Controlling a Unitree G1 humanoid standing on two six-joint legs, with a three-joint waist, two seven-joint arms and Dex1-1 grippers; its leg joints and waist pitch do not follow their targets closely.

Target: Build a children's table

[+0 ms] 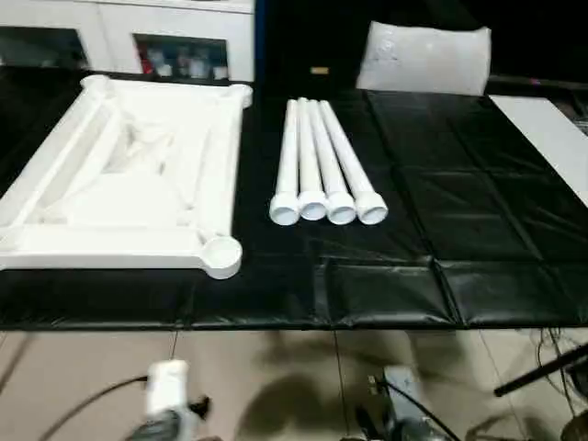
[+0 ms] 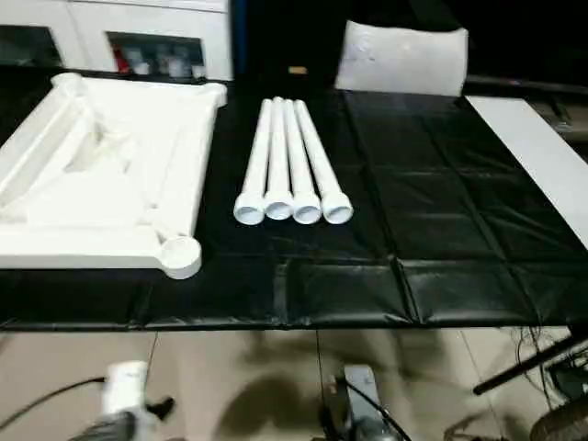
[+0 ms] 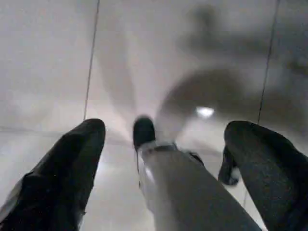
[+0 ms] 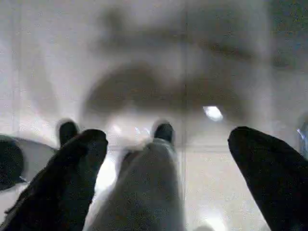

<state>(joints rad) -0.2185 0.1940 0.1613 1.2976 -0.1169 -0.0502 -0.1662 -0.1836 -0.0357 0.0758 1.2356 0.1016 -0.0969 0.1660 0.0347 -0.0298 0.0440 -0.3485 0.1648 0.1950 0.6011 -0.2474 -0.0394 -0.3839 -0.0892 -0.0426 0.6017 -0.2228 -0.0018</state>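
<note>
Lying upside down at the left of the black sheet-covered surface [image 1: 395, 276], the white plastic square table top [image 1: 119, 184] shows its ribbed underside and round corner sockets. Just to its right, apart from it, four long tapered white plastic legs [image 1: 322, 165] lie side by side, touching, their wide open ends toward the robot. A white cushion-like bag [image 1: 424, 59] rests at the far edge, a white cabinet [image 1: 129, 32] behind the top. Both grippers hang over the pale tiled floor [image 3: 48, 57]: the left gripper [image 3: 166, 159] with fingers [image 3: 72, 163] spread, the right gripper [image 4: 168, 168] likewise spread, holding nothing.
</note>
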